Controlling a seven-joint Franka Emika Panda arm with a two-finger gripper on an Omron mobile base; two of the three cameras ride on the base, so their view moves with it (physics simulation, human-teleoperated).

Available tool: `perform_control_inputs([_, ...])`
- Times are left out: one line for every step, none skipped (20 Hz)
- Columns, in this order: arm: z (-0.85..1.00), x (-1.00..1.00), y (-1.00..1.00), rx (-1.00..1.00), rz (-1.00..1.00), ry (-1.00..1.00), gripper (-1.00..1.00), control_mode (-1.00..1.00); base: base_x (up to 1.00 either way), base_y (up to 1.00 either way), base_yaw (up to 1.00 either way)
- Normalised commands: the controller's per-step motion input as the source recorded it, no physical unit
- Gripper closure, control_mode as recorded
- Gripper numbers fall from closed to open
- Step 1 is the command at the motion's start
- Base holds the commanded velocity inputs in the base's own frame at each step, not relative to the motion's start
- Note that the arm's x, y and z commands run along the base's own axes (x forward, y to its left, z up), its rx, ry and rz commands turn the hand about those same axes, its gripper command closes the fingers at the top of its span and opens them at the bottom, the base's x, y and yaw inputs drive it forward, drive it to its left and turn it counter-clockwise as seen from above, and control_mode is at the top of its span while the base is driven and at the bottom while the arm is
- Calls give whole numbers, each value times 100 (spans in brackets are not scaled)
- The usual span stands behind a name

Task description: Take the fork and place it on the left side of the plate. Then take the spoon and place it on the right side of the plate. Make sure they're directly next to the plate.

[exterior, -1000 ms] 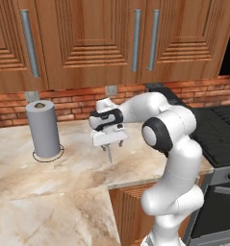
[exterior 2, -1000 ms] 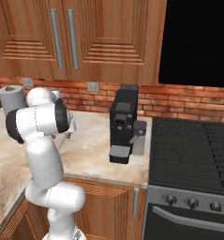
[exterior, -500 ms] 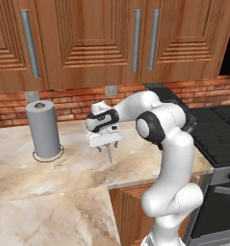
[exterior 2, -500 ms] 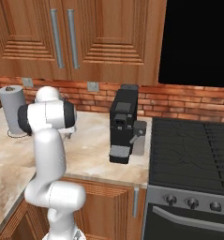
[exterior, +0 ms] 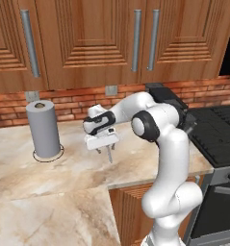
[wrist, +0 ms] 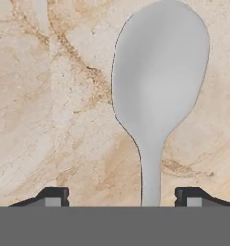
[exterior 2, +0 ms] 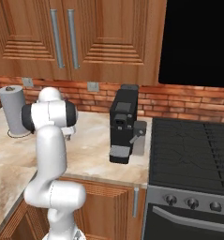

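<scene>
We have the slim grey metal spoon with the oval bowl (wrist: pixel 157 91) lying flat on the beige marble counter (wrist: pixel 49 120), directly under the two-finger gripper (exterior: pixel 105 152). In the hand view its handle runs down between the two dark fingertips (wrist: pixel 53 196), bowl pointing away from the hand, so the long axis sits square across the closing line. The handle lies nearer one tip than the other. Jaws stand wide with clear gaps either side; nothing gripped yet. Our read: pinch the handle next. Spoon lies well apart from the grey paper-towel roll (exterior: pixel 43 129).
</scene>
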Motion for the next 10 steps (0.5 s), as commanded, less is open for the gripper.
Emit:
perform_control_inputs([-42, 9, 0, 0, 0, -9, -100, -100, 0, 0, 0])
perform_control_inputs([-45, 4, 0, 0, 0, -12, -100, -100, 0, 0, 0])
perform_control_inputs([-50, 0, 0, 0, 0, -13, -100, -100, 0, 0, 0])
perform_control_inputs([-54, 0, 0, 0, 0, -13, -100, -100, 0, 0, 0])
perform_control_inputs([-59, 0, 0, 0, -1, -17, -100, -100, 0, 0, 0])
perform_control_inputs([-61, 0, 0, 0, -1, -20, -100, -100, 0, 0, 0])
perform_control_inputs([-66, 0, 0, 0, -2, -21, -100, -100, 0, 0, 0])
perform_control_inputs([-73, -17, 0, 0, -3, -29, -100, -100, 0, 0, 0])
perform_control_inputs([-79, -28, 0, 0, -5, -34, 100, -100, 0, 0, 0])
perform_control_inputs([-81, -28, 0, 0, -6, -35, 100, -100, 0, 0, 0])
